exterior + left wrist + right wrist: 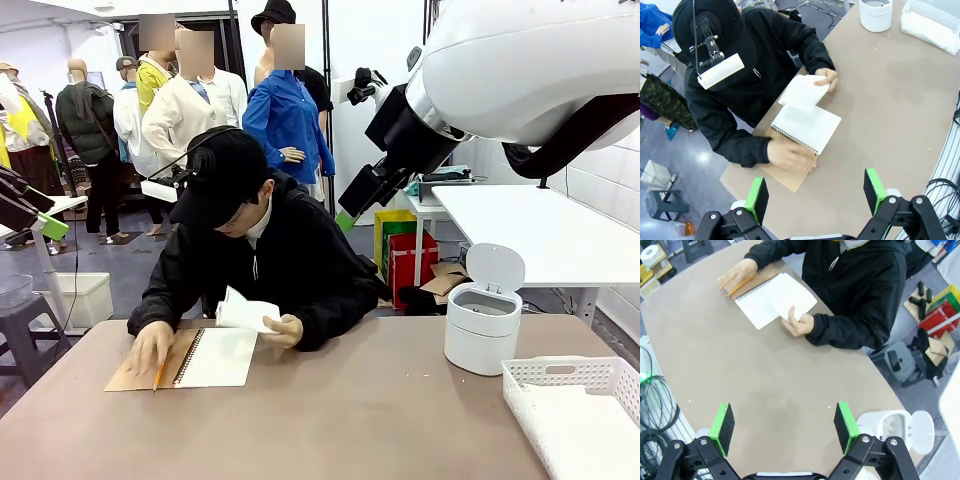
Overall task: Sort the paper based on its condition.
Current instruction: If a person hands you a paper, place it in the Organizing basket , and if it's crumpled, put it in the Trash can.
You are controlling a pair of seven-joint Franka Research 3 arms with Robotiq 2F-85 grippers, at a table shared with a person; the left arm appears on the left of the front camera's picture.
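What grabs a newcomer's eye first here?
A person in black at the far left of the table, bent over an open spiral notebook and lifting a white sheet from it. To the right stand a white bin with its lid up and a white basket at the near corner. The left end effector and right end effector hang open above the table.

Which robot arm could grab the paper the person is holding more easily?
Left, probably. The sheet in the person's hand and the notebook lie on the robot's left side, close ahead of the open left tool. The right tool, open too, sits farther off, nearer the bin.
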